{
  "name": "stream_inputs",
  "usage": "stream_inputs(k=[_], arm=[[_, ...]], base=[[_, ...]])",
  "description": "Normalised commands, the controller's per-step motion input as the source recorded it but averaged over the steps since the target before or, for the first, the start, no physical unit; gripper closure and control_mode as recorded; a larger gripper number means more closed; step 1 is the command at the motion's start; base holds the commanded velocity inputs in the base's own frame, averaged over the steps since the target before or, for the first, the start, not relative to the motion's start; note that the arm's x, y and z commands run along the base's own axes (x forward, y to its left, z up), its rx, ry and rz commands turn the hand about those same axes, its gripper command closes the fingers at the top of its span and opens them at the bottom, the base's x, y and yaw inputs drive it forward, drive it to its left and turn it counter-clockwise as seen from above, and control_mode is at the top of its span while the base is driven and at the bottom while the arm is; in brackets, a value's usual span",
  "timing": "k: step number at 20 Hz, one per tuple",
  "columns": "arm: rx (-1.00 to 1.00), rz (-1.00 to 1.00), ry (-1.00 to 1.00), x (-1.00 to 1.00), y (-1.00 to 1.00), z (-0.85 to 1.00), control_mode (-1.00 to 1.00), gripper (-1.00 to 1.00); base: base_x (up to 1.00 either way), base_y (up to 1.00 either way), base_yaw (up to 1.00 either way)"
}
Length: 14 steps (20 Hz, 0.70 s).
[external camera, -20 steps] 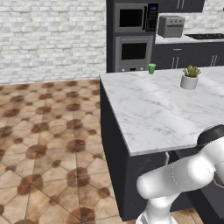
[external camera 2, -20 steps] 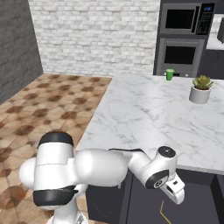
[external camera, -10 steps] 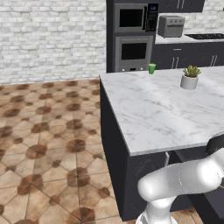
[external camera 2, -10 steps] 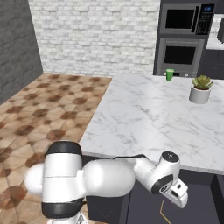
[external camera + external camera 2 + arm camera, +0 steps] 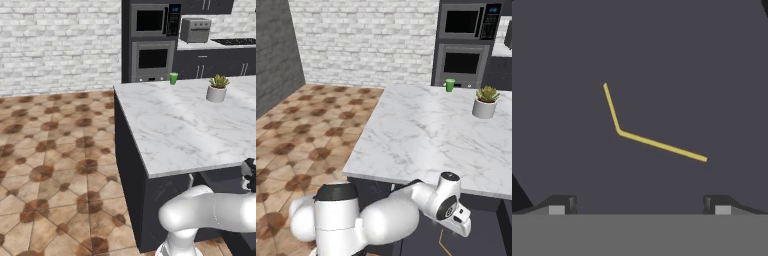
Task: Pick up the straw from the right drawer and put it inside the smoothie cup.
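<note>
While the pincer (image 5: 639, 207) hangs wide open with nothing between its tips, the bent yellow straw (image 5: 657, 143) lies flat on the dark drawer floor (image 5: 687, 65) just ahead of them, untouched. Up on the marble surface (image 5: 421, 135), the cup (image 5: 450, 85) stands at the far edge, near the potted plant (image 5: 485, 101).

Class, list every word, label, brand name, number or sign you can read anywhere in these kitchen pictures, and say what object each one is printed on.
No text can be read in any view.
Microwave control panel: light specks, too small and blurred to read.
Smoothie cup, potted plant, straw: no markings visible.
</note>
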Motion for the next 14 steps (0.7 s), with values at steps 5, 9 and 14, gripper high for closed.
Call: stream_inputs(k=[5, 9, 14], arm=[[0.0, 0.0, 0.0, -0.02, 0.0, -0.39, -1.0, -1.0], [0.0, 0.03, 0.0, 0.0, 0.0, -0.5, -1.0, -1.0], [0.0, 0.02, 0.0, 0.0, 0.0, -0.26, -1.0, -1.0]], base=[[0.0, 0.0, 0.0], [0.0, 0.0, 0.0], [0.0, 0.0, 0.0]])
